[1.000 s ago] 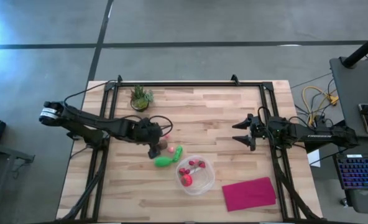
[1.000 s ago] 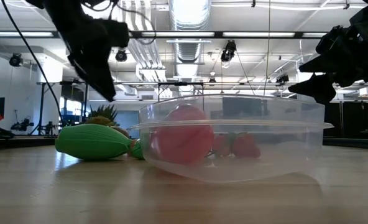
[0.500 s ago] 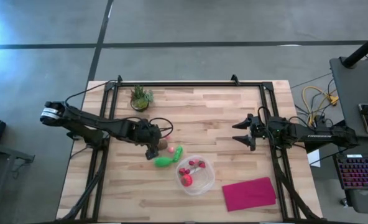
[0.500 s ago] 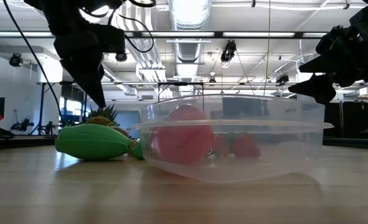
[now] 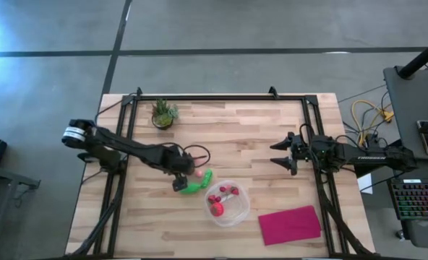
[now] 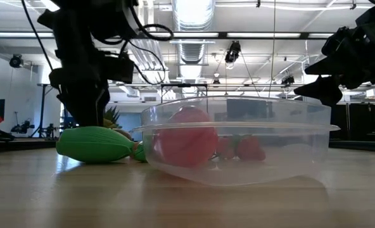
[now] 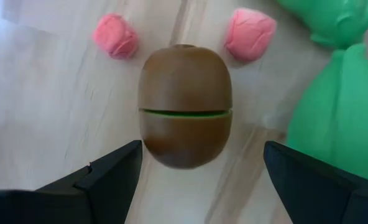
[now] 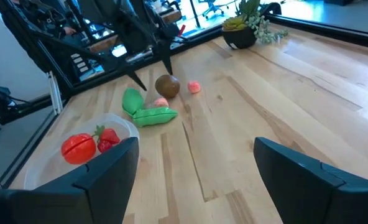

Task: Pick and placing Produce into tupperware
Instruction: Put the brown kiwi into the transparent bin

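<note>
Kiwi (image 7: 184,104), brown with a green seam, lies on the wood between my left gripper (image 7: 199,177) and two pink bits (image 7: 250,33), with the green pieces (image 5: 194,183) just beside it. I see the left fingers spread wide, one on each side of the kiwi and not touching it. Compared with a second ago, that arm has reached further in and dropped lower over the produce. The tupperware (image 5: 237,210) already holds red pieces (image 5: 217,206). My right gripper (image 5: 278,154) waits well apart, fingers spread, unchanged.
</note>
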Tool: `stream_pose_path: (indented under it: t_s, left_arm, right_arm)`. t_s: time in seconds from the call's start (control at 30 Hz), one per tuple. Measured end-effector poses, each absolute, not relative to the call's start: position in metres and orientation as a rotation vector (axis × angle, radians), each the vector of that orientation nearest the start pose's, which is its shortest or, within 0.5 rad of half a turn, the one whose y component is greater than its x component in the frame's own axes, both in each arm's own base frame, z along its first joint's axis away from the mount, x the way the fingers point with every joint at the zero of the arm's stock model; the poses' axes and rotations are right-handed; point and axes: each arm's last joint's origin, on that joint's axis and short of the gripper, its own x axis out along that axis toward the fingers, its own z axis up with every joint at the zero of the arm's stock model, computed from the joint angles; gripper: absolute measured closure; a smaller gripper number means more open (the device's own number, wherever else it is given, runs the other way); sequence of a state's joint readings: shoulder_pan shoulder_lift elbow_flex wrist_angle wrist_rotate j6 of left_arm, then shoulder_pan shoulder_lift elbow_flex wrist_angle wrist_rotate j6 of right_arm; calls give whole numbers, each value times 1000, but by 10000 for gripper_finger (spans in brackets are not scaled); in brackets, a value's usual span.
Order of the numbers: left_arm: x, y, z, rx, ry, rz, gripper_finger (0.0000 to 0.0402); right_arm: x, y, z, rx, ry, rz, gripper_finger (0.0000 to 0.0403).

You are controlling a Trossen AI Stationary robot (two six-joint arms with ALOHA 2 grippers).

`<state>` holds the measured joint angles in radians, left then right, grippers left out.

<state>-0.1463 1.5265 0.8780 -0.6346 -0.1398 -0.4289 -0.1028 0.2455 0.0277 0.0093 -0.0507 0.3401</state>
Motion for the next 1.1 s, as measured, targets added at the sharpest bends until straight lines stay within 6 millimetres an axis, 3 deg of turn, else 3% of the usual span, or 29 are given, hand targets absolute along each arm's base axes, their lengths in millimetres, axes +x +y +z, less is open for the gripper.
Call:
stream_pose_path:
  t_s: [0.37,0.8,1.1]
  left_arm:
    - [281,-37,160,-148,1228,240,81]
    - [284,-35,172,-63,1123,236,82]
    - [292,-35,153,-86,1153,237,82]
  right_arm:
    - [110,-10,153,355,197,-87,97]
    - [110,-10,153,355,199,-87,91]
    - [110,-10,153,355,199,-88,91]
